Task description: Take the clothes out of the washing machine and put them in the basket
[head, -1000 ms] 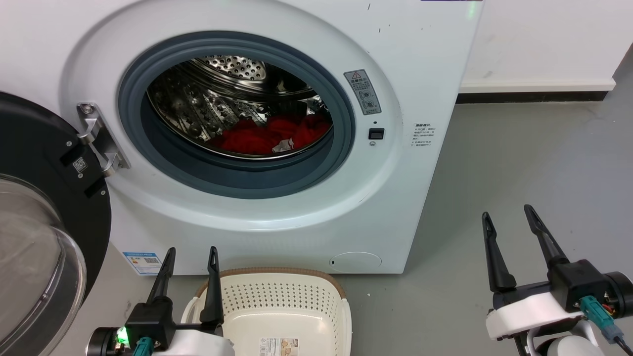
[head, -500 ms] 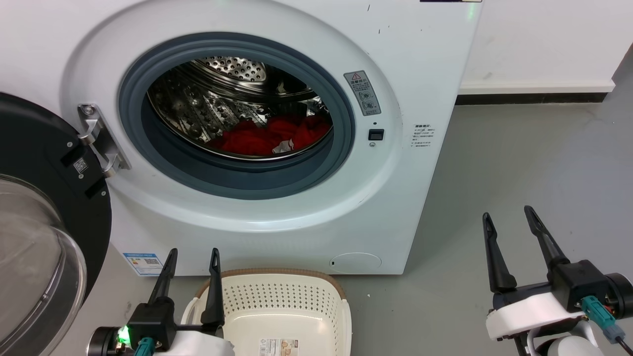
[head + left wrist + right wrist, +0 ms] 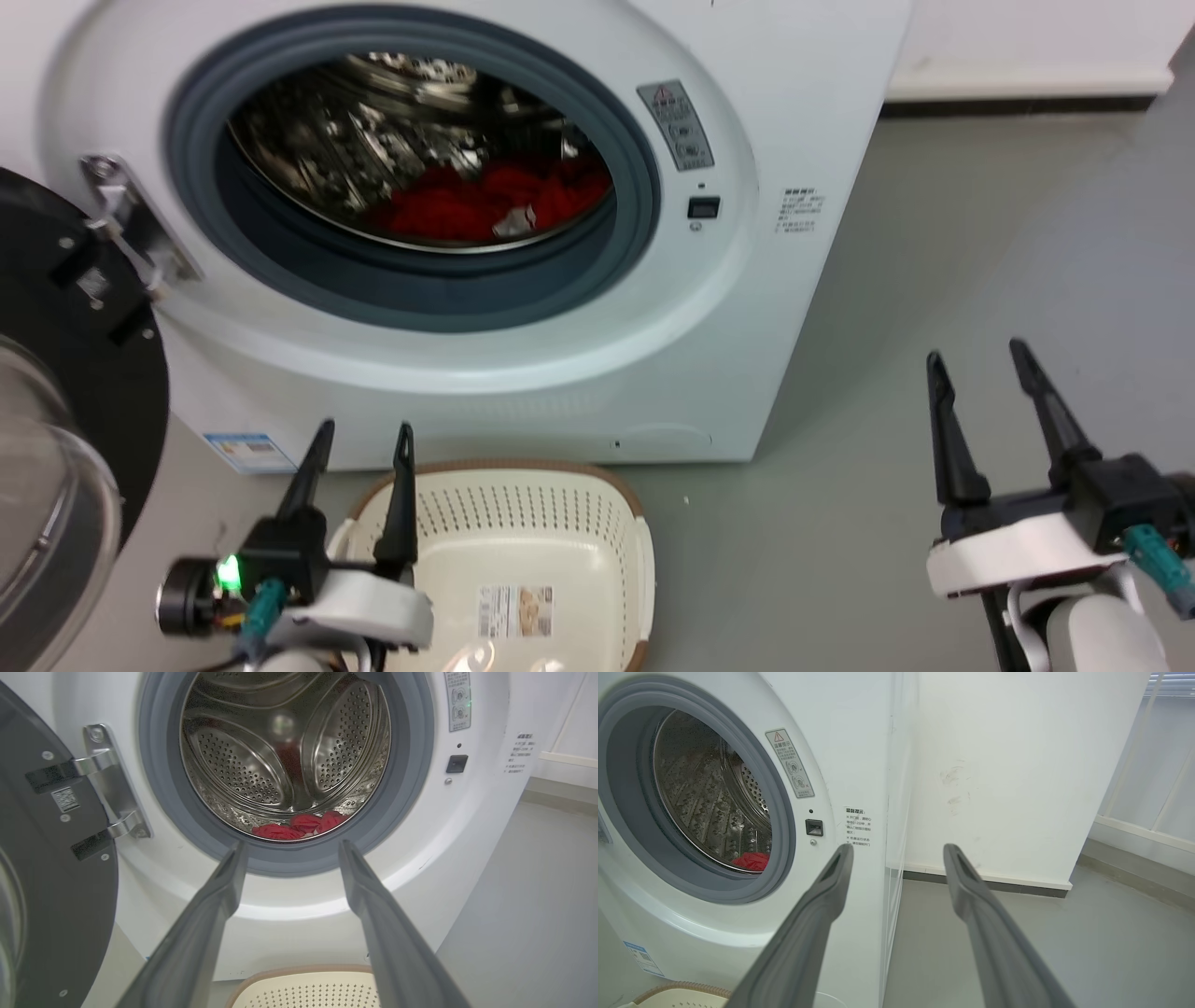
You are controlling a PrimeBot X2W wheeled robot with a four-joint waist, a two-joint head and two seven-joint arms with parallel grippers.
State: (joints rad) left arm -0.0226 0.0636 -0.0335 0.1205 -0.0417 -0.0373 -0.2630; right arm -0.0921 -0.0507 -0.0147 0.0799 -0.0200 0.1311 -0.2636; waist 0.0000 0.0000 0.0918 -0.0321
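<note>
The white washing machine (image 3: 766, 103) stands with its door swung open to the left. Red clothes (image 3: 467, 201) with a white patch lie at the bottom of the steel drum (image 3: 280, 760); the clothes (image 3: 299, 826) and clothes (image 3: 752, 861) also peek over the gasket in both wrist views. The cream basket (image 3: 611, 509) sits empty on the floor in front of the machine, a paper label on its floor. My left gripper (image 3: 362, 439) is open over the basket's left rim. My right gripper (image 3: 976, 359) is open above the floor, right of the machine.
The black-rimmed glass door (image 3: 56, 448) hangs open at the far left on a metal hinge (image 3: 126, 219). Grey floor (image 3: 980, 233) stretches to the right of the machine, up to a white wall with a dark skirting (image 3: 1018, 103).
The head camera has tilted and moved closer, so the machine sits higher and larger in view. Both grippers stay open and hold about the same pose.
</note>
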